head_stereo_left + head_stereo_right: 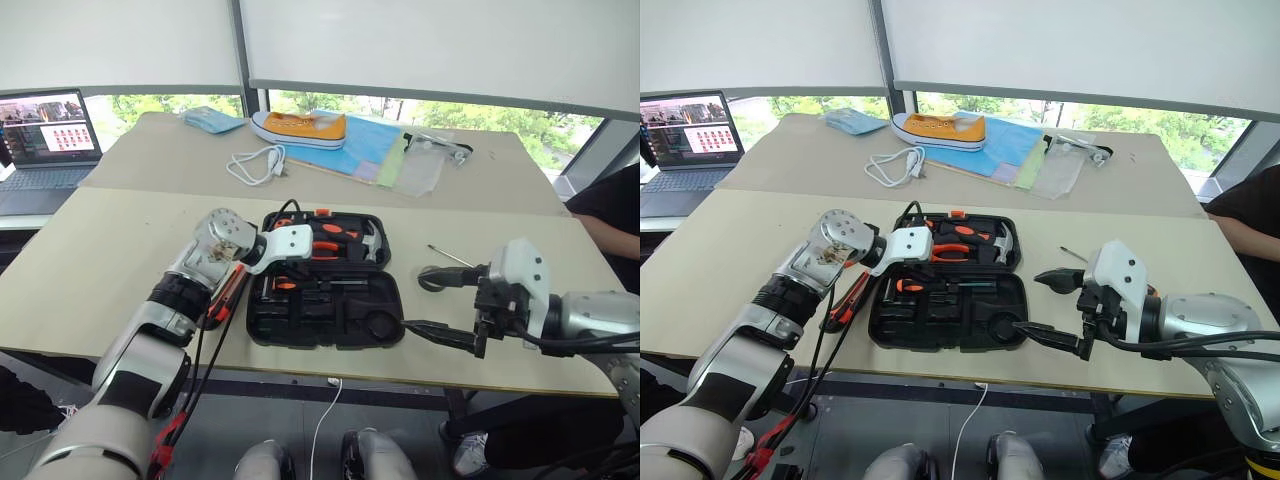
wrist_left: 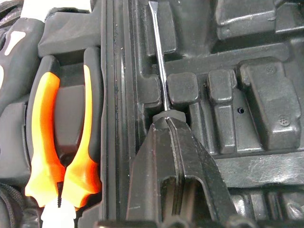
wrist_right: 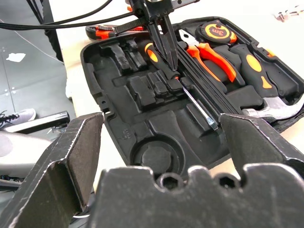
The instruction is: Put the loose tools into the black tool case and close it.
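A: Where do the tools stand?

B: The black tool case (image 1: pixel 325 290) lies open near the desk's (image 1: pixel 120 240) front edge. Its lid half holds the orange-handled pliers (image 3: pixel 209 52), a hammer (image 3: pixel 270 107) and a tape measure (image 3: pixel 217 32). One long screwdriver (image 3: pixel 190 97) lies in the base half, along the hinge side. The left pincer (image 3: pixel 166 57) sits at its handle end, fingers nearly together around the collar where shaft meets handle; whether it truly grips I cannot tell.

A: And the right?

B: The right pincer (image 1: pixel 425 302) hangs wide open and empty over the desk's front edge, just right of the case.

A: What's loose?

B: Another screwdriver (image 1: pixel 452 257) lies on the desk right of the case, and an orange-and-black tool (image 1: pixel 845 300), probably the utility knife, beside its left edge under the left arm.

A: How will they handle?

B: I'd judge them light and rigid. The steel shafts are thin and slick, so take the rubbery handles. The moulded recesses look snug, so each tool must line up before pressing, or the lid may not shut.
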You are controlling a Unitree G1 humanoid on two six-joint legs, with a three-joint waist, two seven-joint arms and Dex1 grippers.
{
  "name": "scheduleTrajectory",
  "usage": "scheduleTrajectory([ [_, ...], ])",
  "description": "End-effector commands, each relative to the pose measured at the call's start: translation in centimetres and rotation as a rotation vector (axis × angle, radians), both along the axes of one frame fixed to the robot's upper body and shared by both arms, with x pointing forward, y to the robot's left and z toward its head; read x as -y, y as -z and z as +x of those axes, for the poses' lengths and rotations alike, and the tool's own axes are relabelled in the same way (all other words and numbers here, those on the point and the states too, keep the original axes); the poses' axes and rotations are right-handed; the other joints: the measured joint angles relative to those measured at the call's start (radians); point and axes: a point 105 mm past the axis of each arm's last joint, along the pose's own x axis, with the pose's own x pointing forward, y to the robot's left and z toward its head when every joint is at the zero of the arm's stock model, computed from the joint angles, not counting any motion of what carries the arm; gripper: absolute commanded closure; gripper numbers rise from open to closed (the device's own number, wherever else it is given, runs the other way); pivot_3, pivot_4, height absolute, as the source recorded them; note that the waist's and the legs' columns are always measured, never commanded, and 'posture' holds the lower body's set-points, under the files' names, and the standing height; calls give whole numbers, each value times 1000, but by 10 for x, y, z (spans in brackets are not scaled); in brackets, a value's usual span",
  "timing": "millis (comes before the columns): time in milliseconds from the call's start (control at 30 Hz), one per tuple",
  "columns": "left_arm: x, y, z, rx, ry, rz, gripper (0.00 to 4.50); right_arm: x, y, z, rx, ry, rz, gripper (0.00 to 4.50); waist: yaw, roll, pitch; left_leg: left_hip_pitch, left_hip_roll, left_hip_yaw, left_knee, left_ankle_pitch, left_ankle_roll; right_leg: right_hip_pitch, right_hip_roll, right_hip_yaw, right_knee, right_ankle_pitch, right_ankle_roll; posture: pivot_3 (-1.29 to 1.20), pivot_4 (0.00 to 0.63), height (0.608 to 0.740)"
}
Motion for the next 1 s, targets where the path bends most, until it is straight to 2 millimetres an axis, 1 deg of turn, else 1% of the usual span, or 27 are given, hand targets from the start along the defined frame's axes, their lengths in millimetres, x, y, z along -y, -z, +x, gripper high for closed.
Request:
scheduleTrajectory([
  [33,-3,-60,-14,19,74,-271,2917,37,-1,11,-7,131,-83,0,0,0,0,-1,0,0,0,0,0,-1,0,0,0,0,0,0,150,718],
  [67,-6,-71,-21,28,91,-317,2655,50,0,16,-15,172,-108,0,-1,0,0,-1,0,0,0,0,0,-1,0,-1,0,0,0,0,150,718],
  [100,-7,-78,-26,26,102,-348,2201,61,0,21,-21,205,-130,0,-2,0,0,-1,0,0,0,0,0,-1,0,-1,0,0,0,0,150,718],
  [133,-8,-84,-36,6,127,-368,1938,76,2,30,-23,251,-175,0,-3,0,0,-1,0,0,0,0,0,-1,0,0,-1,0,0,0,150,718],
  [167,-8,-86,-43,-12,142,-376,1580,85,2,35,-23,277,-205,0,-5,0,0,-1,0,0,0,0,0,-1,0,0,-1,0,0,0,150,718],
  [200,-8,-89,-53,-35,172,-382,1260,98,4,45,-21,322,-247,0,-7,1,0,-1,0,0,0,0,0,-1,0,1,-1,0,0,0,150,718],
  [267,-6,-91,-66,-63,207,-391,536,115,5,60,-15,386,-303,0,-10,1,0,0,0,0,1,0,0,0,0,1,0,0,0,0,150,718],
  [333,-3,-91,-74,-72,222,-396,51,130,7,77,-7,439,-372,0,-15,1,0,1,0,0,1,1,-2,0,0,1,0,0,0,0,150,718],
  [400,0,-89,-81,-76,232,-386,51,139,15,92,-30,454,-436,0,-21,1,0,1,0,0,1,2,-3,0,0,2,1,0,1,0,150,718],
  [533,1,-82,-91,-79,238,-356,51,148,27,114,-104,465,-498,0,-29,2,1,2,0,1,1,3,-5,0,0,4,2,-1,0,0,150,718],
  [633,0,-82,-96,-77,231,-355,51,154,36,124,-165,484,-520,0,-32,4,2,2,1,1,0,3,-6,-1,0,5,3,-1,-1,0,150,718],
  [700,-1,-84,-98,-73,224,-359,51,154,40,129,-203,493,-495,0,-30,4,2,2,1,1,0,4,-6,-1,0,5,3,-1,-1,0,150,718],
  [767,-3,-84,-98,-68,209,-358,0,152,42,133,-231,503,-458,530,-29,5,2,2,1,1,0,4,-6,-1,0,5,3,-1,-1,0,150,718],
  [800,-4,-84,-97,-64,203,-354,0,152,43,133,-244,502,-446,710,-29,5,2,2,1,2,0,4,-6,-1,0,5,3,-1,-1,0,150,718],
  [900,-9,-79,-97,-61,191,-329,0,152,48,132,-282,501,-428,1823,-27,5,2,2,1,2,0,4,-6,-1,0,5,3,-1,-1,0,150,718],
  [967,-12,-78,-98,-71,186,-320,0,155,49,131,-295,510,-415,2441,-26,5,2,2,1,2,0,4,-7,-1,0,5,3,-1,-1,0,150,718],
  [1000,-14,-78,-97,-73,181,-315,0,156,50,131,-298,513,-413,2820,-26,5,2,2,1,2,0,4,-7,-1,0,4,3,-1,-1,0,150,718],
])
